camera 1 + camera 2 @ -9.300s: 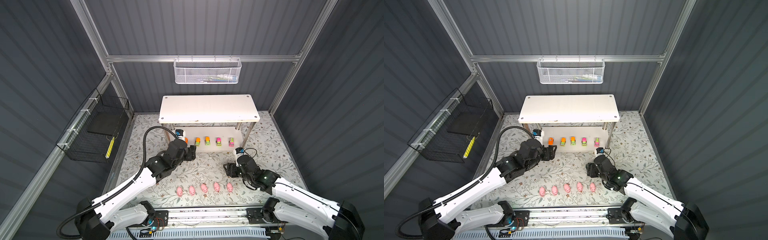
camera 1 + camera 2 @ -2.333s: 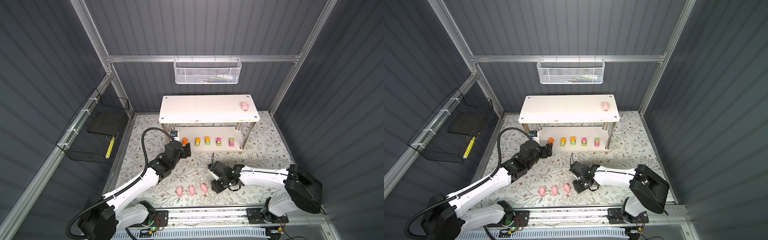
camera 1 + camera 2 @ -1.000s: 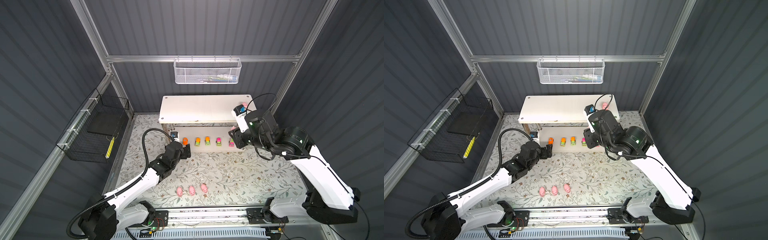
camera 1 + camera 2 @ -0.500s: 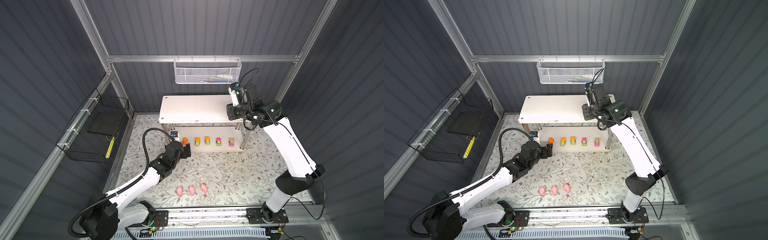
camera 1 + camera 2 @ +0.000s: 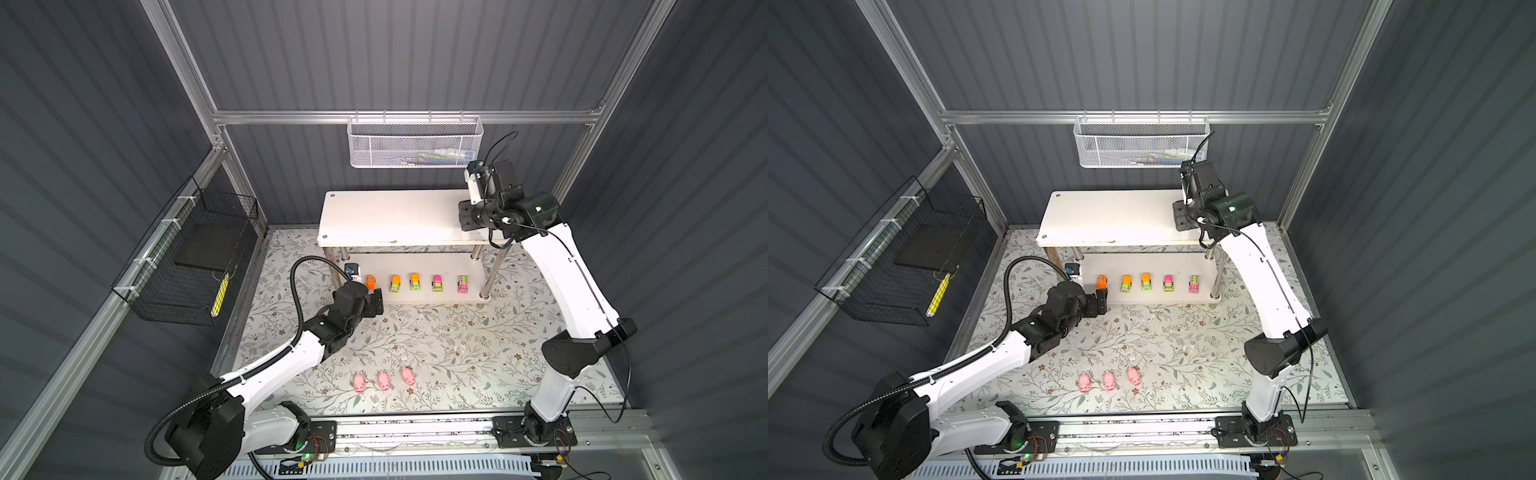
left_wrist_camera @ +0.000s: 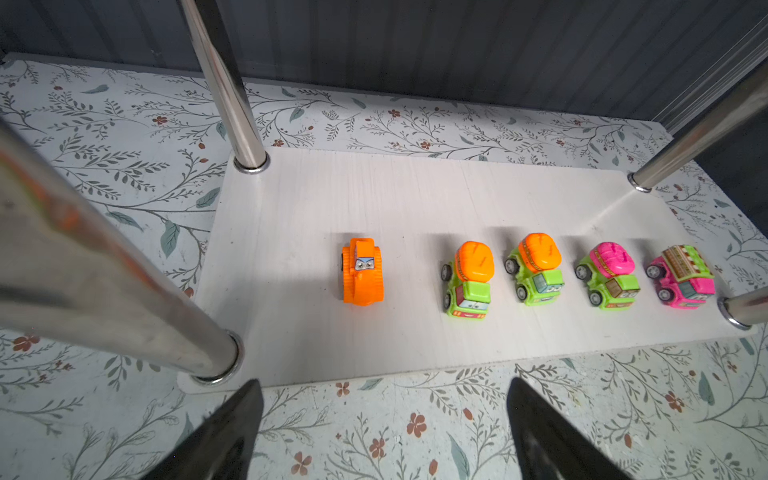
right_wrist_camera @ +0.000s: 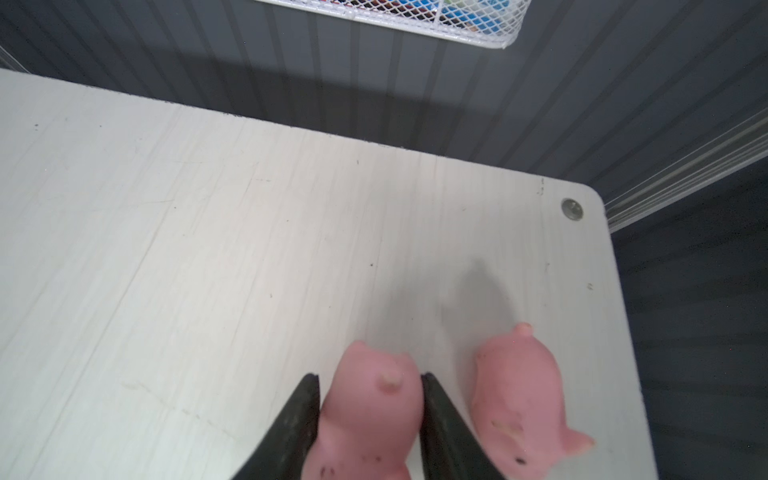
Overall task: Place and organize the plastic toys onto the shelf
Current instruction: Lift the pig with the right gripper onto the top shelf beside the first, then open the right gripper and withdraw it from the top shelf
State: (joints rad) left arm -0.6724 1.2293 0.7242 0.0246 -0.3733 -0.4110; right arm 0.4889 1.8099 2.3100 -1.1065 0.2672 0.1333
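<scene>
The right gripper (image 7: 370,380) pinches a pink pig (image 7: 370,411) at the right end of the top board of the shelf (image 7: 208,249), seemingly set down on it, just beside a second pig (image 7: 519,386). The left gripper (image 6: 384,386), jaws spread wide and empty, hovers over the floral worktop (image 5: 436,340) just before the lower board, where five toy vehicles (image 6: 536,270) stand in a row. Three more pigs (image 5: 383,380) line up near the worktop's front edge.

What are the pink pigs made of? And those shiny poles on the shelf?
The pink pig in the right gripper looks like matte, rubbery plastic: dull skin, no glints, soft rounded bumps; whether it squishes, I can't tell. The shelf poles look like polished metal, probably chrome: they reflect colours like mirrors.
</scene>
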